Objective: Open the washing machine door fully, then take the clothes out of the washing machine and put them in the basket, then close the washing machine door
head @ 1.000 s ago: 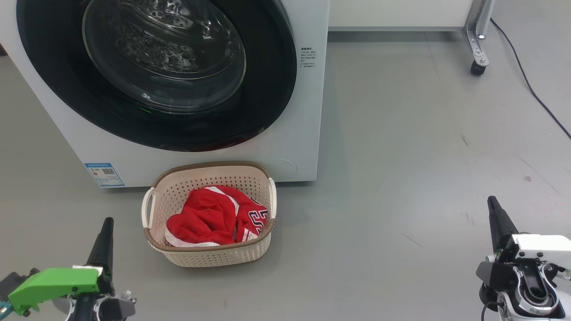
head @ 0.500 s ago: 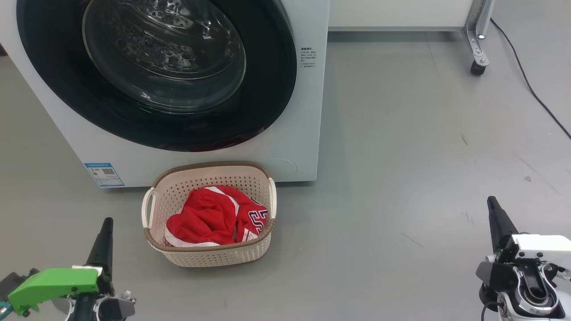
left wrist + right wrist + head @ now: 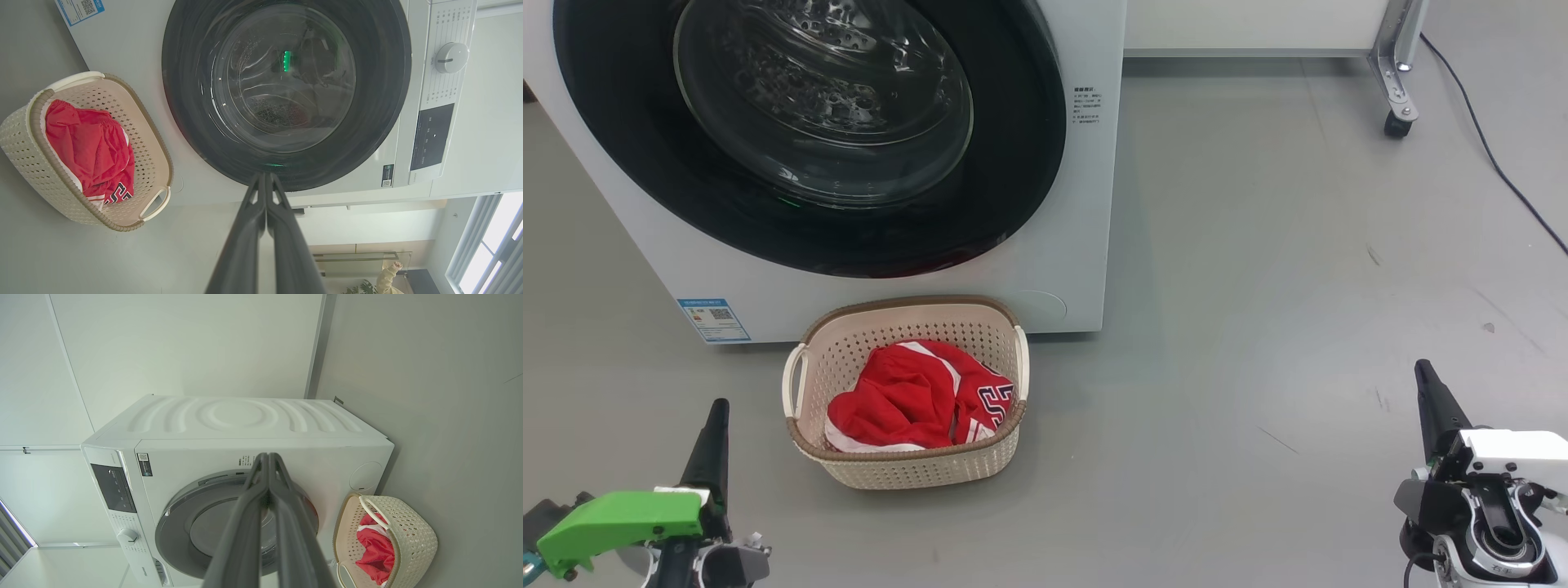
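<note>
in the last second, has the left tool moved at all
No. The left tool sits at the same spot, just left of the basket.

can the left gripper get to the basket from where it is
Probably yes: only bare floor lies between the left gripper and the basket, just ahead to its right. It is shut, so it would need opening to grasp.

No change can be made out; at most the left pincer [image 3: 719,406] dips faintly.
</note>
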{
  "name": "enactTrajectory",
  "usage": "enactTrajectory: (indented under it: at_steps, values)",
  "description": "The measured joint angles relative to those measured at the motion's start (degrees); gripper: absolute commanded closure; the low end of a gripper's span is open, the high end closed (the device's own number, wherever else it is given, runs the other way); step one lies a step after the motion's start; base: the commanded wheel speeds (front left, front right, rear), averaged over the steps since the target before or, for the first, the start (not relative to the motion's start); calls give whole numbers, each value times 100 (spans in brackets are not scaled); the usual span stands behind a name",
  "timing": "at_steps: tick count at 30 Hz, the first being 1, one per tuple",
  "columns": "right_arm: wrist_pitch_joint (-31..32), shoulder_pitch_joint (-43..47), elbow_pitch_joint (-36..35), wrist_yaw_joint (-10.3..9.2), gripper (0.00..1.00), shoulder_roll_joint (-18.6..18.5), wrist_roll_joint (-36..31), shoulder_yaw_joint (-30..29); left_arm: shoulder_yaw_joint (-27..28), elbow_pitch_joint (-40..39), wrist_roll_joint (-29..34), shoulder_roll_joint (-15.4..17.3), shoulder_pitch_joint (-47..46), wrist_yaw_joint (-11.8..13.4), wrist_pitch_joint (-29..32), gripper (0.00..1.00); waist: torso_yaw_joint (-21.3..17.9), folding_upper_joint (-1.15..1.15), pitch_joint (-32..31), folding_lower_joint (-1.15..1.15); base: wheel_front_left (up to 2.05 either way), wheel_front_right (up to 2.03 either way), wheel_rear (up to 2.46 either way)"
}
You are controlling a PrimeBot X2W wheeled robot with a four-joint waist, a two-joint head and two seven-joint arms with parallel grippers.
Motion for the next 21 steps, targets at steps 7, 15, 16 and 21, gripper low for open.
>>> enactTrajectory:
  at_steps: [7,15,16,21]
  values:
    - [1,0,0,0,100,2,0,-3,5,-1,1,0,0,0,0,100,0,0,0,0,0,0,0]
    - [1,0,-1,0,100,4,0,-9,9,-3,1,0,0,0,0,100,0,0,1,0,0,0,0]
    - [1,0,-1,0,100,5,0,-9,9,-3,1,0,0,0,0,100,0,0,1,0,0,0,0]
    - [1,0,-1,0,100,7,0,-11,12,-5,1,0,0,0,1,100,0,0,1,0,0,0,0]
